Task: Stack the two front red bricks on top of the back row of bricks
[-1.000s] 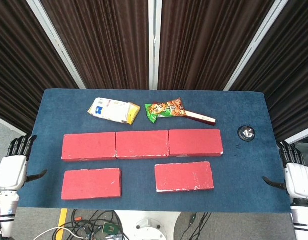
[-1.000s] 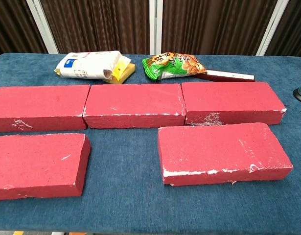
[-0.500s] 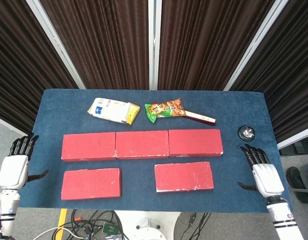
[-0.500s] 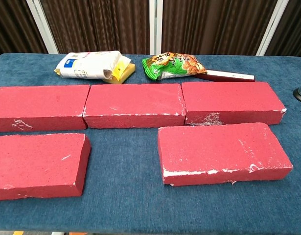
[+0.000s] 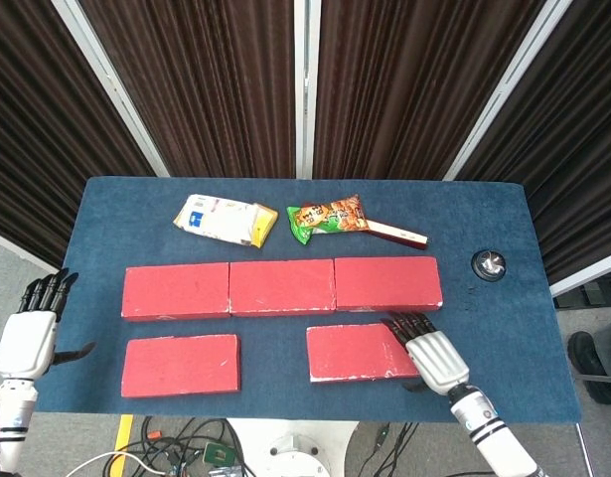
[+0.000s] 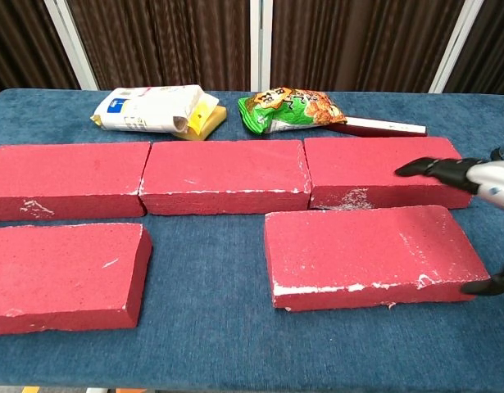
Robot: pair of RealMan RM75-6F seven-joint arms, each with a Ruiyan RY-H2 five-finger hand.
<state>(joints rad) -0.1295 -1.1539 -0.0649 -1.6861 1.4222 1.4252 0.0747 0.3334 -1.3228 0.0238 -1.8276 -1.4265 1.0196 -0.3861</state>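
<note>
Three red bricks form the back row (image 5: 282,286) (image 6: 223,175) end to end on the blue table. Two more red bricks lie in front: the front left brick (image 5: 180,365) (image 6: 63,276) and the front right brick (image 5: 364,351) (image 6: 370,255). My right hand (image 5: 429,354) (image 6: 473,176) is open, fingers spread, over the right end of the front right brick; its thumb (image 6: 488,285) hangs at that brick's right front corner. I cannot tell whether it touches the brick. My left hand (image 5: 29,333) is open, off the table's left edge.
Behind the back row lie a white and yellow packet (image 5: 226,220) (image 6: 157,111), a green snack bag (image 5: 328,217) (image 6: 290,108) and a thin dark red box (image 5: 399,234) (image 6: 376,126). A small round metal object (image 5: 488,264) sits at the table's right.
My right hand has swung in from beyond the table's right edge, leftward onto the right end of the front right brick. The left hand and all bricks have stayed put.
</note>
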